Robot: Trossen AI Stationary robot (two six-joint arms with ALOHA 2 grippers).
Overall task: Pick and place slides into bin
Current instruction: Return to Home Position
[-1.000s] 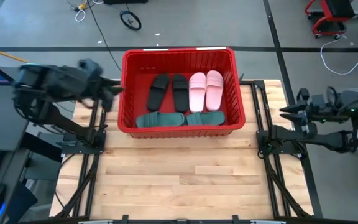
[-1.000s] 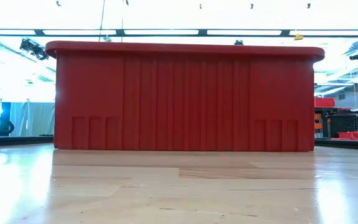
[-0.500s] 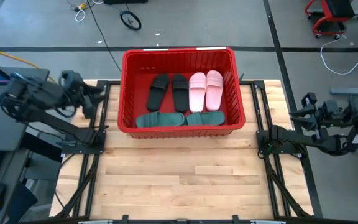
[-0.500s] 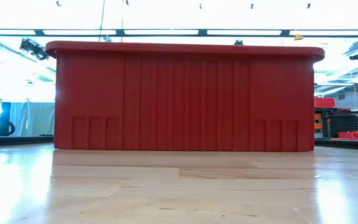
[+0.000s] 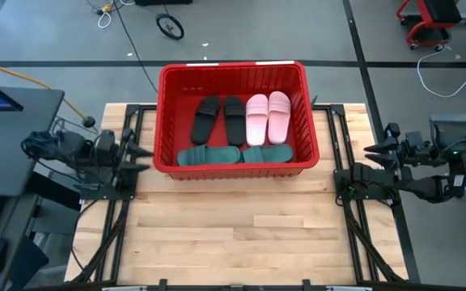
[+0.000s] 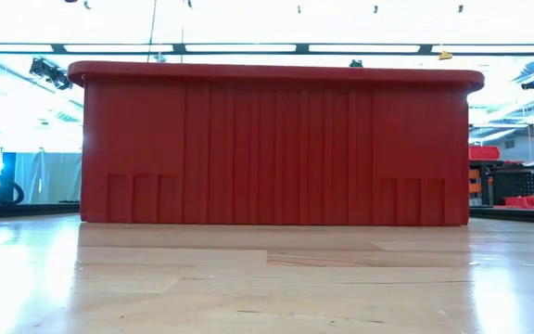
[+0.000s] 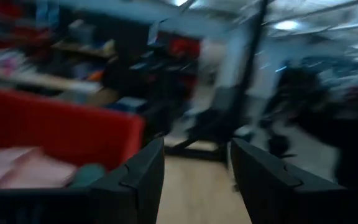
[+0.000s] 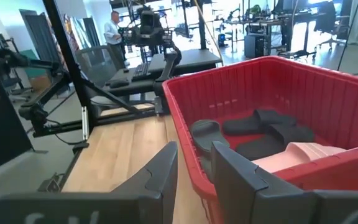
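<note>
The red bin [image 5: 233, 66] stands at the middle of the table's far half; its near wall fills the low view [image 6: 276, 148]. Inside lie two black slides [image 5: 219, 119], two pale pink slides [image 5: 268, 117] and two teal slides [image 5: 237, 154], flat on the bin's floor. My left gripper [image 5: 140, 153] is open and empty at the table's left edge, pointing at the bin's left wall [image 7: 61, 124]. My right gripper [image 5: 370, 151] is mostly shut and empty at the table's right edge, pointing at the bin [image 8: 328, 87].
The bare wooden tabletop [image 5: 233, 234] stretches from the bin to the near edge. Black frame rails run along the left [image 5: 120, 218] and right [image 5: 362, 218] sides. A person [image 8: 112, 28] stands far off in the room beyond the table.
My left gripper has drawn back from the bin's far left corner and gone toward the table's near edge, ending beside the bin's left wall. The bin and the slides have stayed where they were.
</note>
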